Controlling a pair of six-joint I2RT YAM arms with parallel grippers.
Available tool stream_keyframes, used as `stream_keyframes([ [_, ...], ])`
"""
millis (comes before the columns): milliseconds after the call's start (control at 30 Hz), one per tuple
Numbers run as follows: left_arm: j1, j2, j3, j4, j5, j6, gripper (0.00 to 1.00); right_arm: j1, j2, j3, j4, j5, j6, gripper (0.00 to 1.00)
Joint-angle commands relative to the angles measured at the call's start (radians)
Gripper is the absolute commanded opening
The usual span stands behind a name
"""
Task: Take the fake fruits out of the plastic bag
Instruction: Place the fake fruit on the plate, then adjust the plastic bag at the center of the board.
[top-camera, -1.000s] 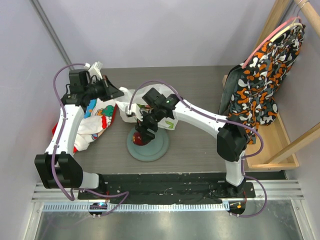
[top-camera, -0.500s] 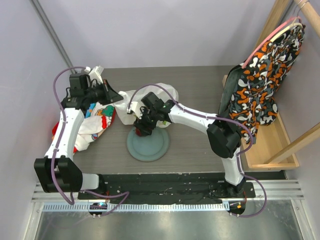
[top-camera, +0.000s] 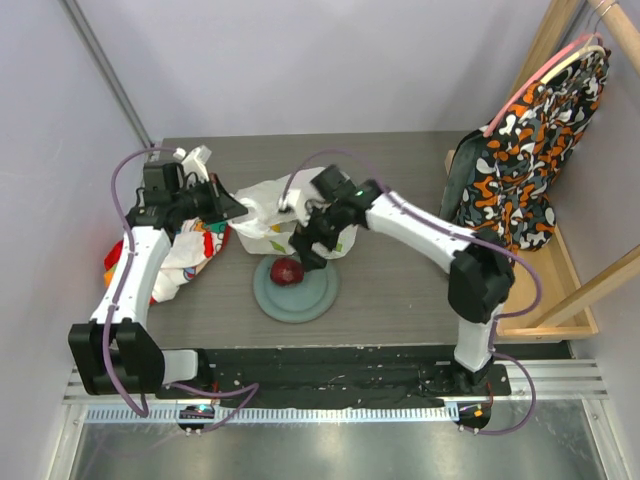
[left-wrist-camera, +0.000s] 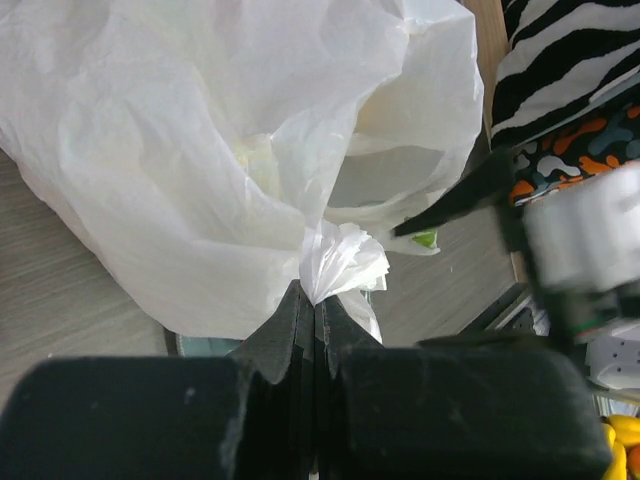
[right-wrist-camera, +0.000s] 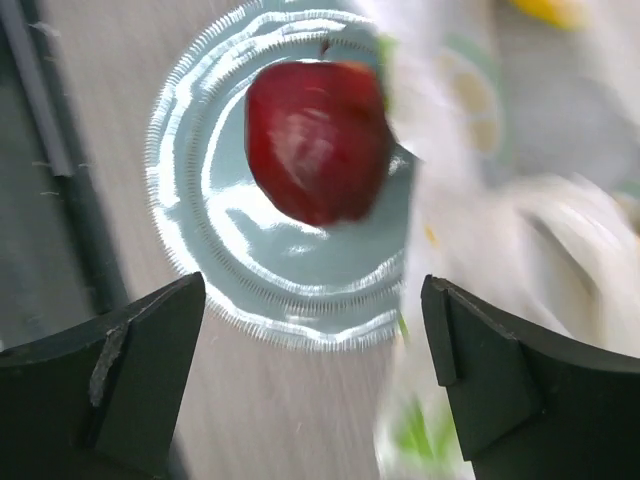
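Tabletop (top-camera: 400, 300) carried the lot. Step in hand, my read: 1 fruit out and parked, R arm between drop-off and the next reach into the bag.

Plastic bag (top-camera: 265, 205) sat mid-tabletop, just behind the plate and crumpled, w/ its near edge touching or overlapping the plate rim. Couldn't tell which. Contents: a pale yellow-green lump showed through the film in the left wrist view (left-wrist-camera: 255, 155). There was also a yellow blur at the top edge of the right wrist view. Prob more fruit, but no ID and no count possible.

Rainbow-print cloth (top-camera: 190, 250) lay L of the bag under the left arm. Not part of the job.

Grey-blue plate (top-camera: 318, 302) sat in front of the bag and held 1 item only.

Dark red apple (top-camera: 287, 270) rested on the plate, off-centre toward the bag side, clear of both claws (right-wrist-camera: 318, 140).

Right claw (top-camera: 308, 250) hung above the plate's bag-side edge w/ fingers spread wide and nothing in them (right-wrist-camera: 310, 283). In its own cam the apple sat beyond the gap, w/ no contact.

Left claw (top-camera: 238, 207) was on the bag's L side, fully closed on a bunched fold of film, which stuck out past the tips (left-wrist-camera: 313, 295).

Next move needs, imo: L to keep that pinch and lift so the mouth stays open toward R. R to go in open, find a fruit thru loose film, and close on the fruit w/o catching plastic.
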Motion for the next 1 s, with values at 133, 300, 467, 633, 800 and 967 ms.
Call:
stream_keyframes([
  [133, 0.003, -0.144, -0.128, -0.008, 0.051, 0.026, 0.00, -0.185, -0.164, 0.209, -0.054, -0.214, 0.114, 0.82],
  [300, 0.001, -0.198, -0.189, 0.000, 0.092, 0.015, 0.00, -0.173, -0.070, 0.155, 0.085, -0.155, 0.192, 0.62],
  [467, 0.007, -0.234, -0.208, 0.006, 0.100, 0.008, 0.00, -0.118, 0.057, 0.204, 0.105, -0.032, 0.224, 0.54],
  [633, 0.030, -0.268, -0.237, 0.006, 0.108, -0.005, 0.00, -0.102, 0.140, 0.214, 0.156, 0.127, 0.333, 0.52],
  [800, 0.036, -0.277, -0.255, 0.009, 0.111, -0.008, 0.00, -0.113, 0.134, 0.156, 0.159, 0.347, 0.315, 0.55],
  [967, 0.036, -0.288, -0.266, 0.017, 0.093, -0.005, 0.00, -0.197, 0.036, 0.015, 0.159, 0.589, 0.252, 0.56],
])
